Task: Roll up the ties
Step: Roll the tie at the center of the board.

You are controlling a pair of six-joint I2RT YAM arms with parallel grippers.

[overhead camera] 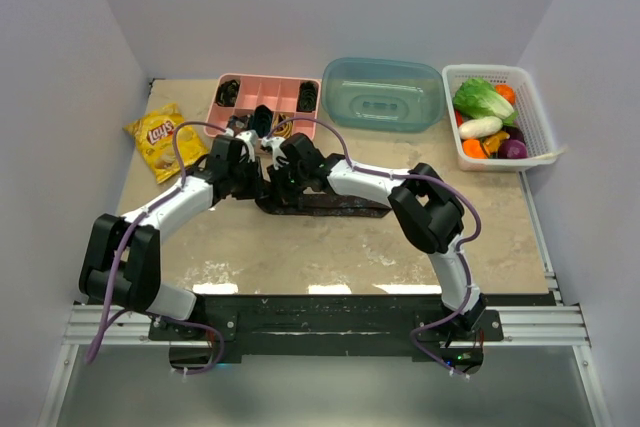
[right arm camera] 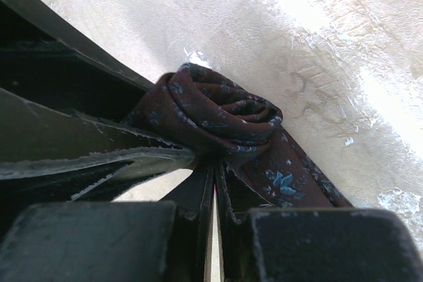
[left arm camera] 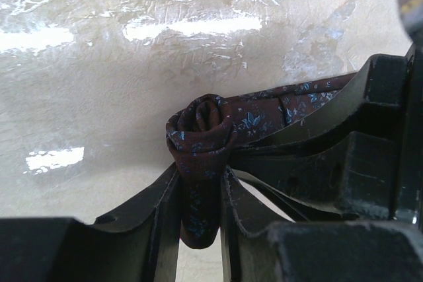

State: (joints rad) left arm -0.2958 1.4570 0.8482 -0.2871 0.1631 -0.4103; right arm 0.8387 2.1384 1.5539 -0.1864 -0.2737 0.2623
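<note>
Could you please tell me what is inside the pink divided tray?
Dark coils lie in three compartments of the pink tray, apparently rolled ties. The arms cover part of its near row.

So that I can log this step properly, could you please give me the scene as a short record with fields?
tie: dark, blue-flecked, partly rolled, rest flat on the table
coil: small, at the tie's end, between both hands
left hand: closed on the coil
right hand: shut, pinching fabric beneath the coil
back of table: chip bag, pink tray, teal tub, white basket of vegetables
</note>
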